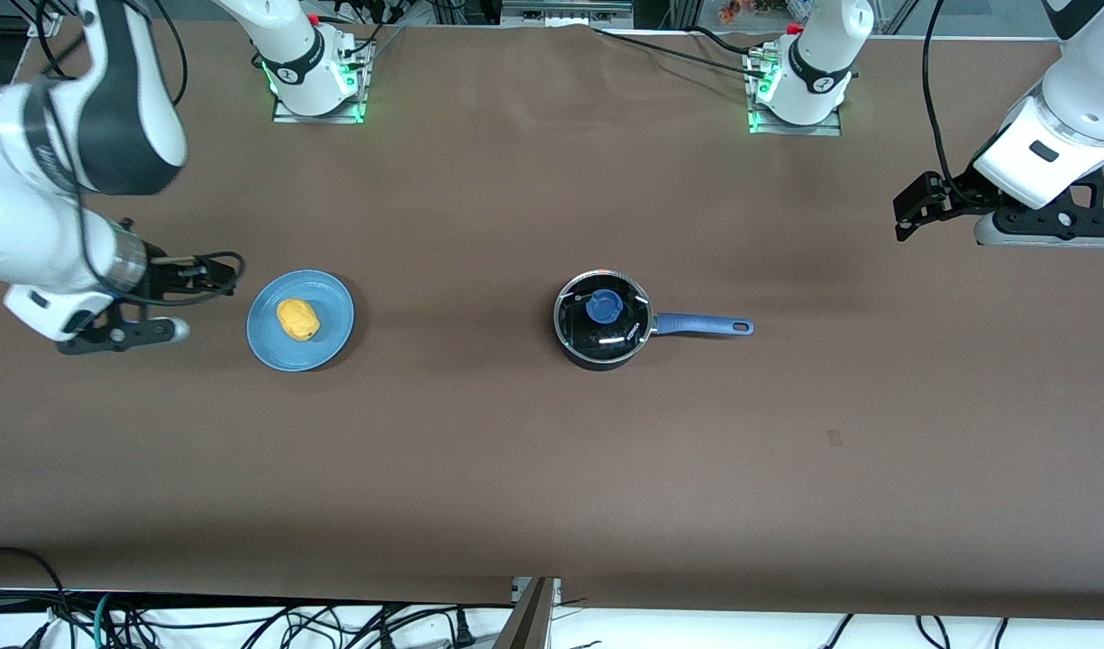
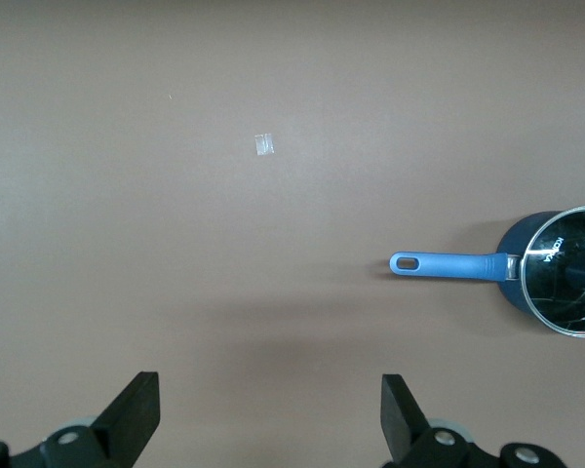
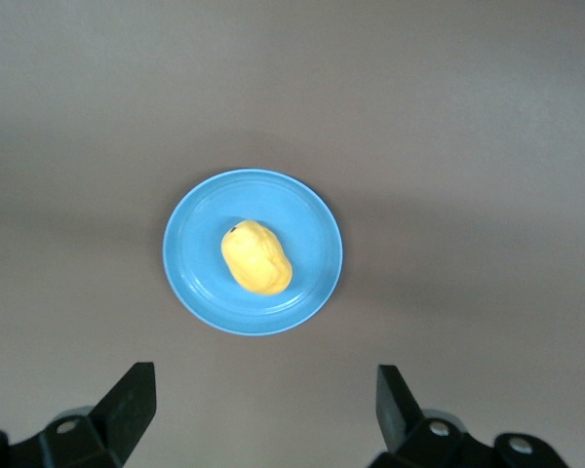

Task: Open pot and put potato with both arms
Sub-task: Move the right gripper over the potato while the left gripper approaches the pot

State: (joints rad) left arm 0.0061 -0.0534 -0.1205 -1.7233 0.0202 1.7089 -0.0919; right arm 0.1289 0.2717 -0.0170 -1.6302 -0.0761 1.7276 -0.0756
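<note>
The black pot stands mid-table with its glass lid on, a blue knob in the lid's middle. Its blue handle points toward the left arm's end. The pot also shows in the left wrist view. The yellow potato lies on a blue plate toward the right arm's end, and shows in the right wrist view. My right gripper hovers beside the plate, open and empty. My left gripper hangs over bare table past the handle's end, open and empty.
A small pale mark lies on the brown table, nearer the front camera than the handle; it also shows in the left wrist view. The arm bases stand along the table's edge farthest from the camera.
</note>
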